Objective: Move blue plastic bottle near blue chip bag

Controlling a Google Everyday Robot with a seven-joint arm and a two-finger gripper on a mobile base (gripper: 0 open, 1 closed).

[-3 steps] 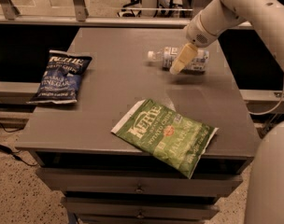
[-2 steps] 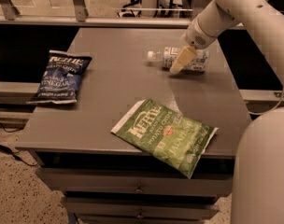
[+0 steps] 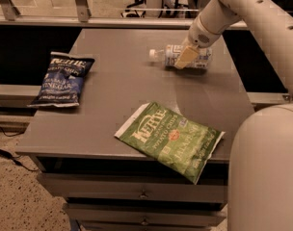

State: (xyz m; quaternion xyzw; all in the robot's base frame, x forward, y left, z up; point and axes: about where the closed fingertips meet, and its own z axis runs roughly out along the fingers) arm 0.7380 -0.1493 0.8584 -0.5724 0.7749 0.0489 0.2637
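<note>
The blue plastic bottle (image 3: 166,55) lies on its side at the far right of the grey table (image 3: 117,85), with its white cap pointing left. My gripper (image 3: 187,57) reaches down from the upper right and sits right at the bottle's middle, covering part of the label. The blue chip bag (image 3: 62,78) lies flat at the table's left edge, far from the bottle.
A larger green Kettle chip bag (image 3: 170,139) lies at the front of the table and overhangs the front edge. Drawers (image 3: 141,194) sit below the table top. My arm (image 3: 243,8) and body (image 3: 267,172) fill the right side. A railing runs behind the table.
The gripper stays at the bottle in nearly the same spot. The bottle has shifted slightly, and both bags have not moved.
</note>
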